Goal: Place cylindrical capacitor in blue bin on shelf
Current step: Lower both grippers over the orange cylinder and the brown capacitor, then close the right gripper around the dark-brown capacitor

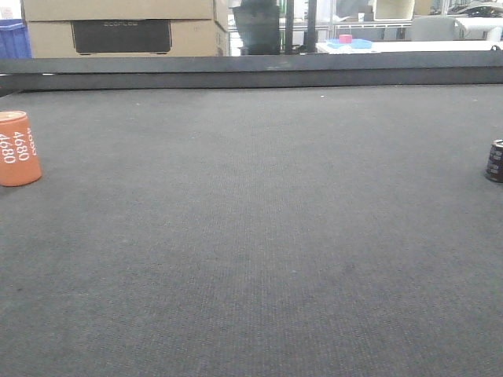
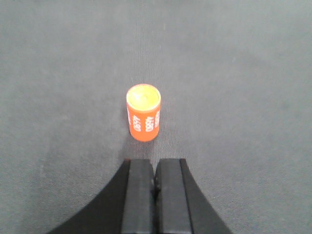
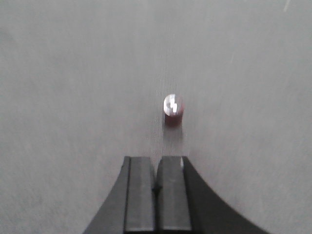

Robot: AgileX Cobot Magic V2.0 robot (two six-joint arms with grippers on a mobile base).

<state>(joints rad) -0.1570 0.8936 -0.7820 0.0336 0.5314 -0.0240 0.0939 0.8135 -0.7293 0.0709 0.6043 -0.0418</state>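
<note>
A small dark cylindrical capacitor (image 3: 172,110) with a silver top stands upright on the grey mat. It is a short way ahead of my right gripper (image 3: 156,159), which is shut and empty. The capacitor also shows at the right edge of the front view (image 1: 495,161). My left gripper (image 2: 155,162) is shut and empty, just behind an upright orange cylinder (image 2: 143,112) printed "4680". That cylinder stands at the left edge of the front view (image 1: 17,148). A blue bin (image 1: 13,38) shows far back at the top left. The steel shelf is out of view.
The grey mat (image 1: 251,236) covers the table up to a dark raised rail (image 1: 251,71) at the far edge. Behind it are cardboard boxes (image 1: 126,27) and a white table with a blue and pink item (image 1: 350,42).
</note>
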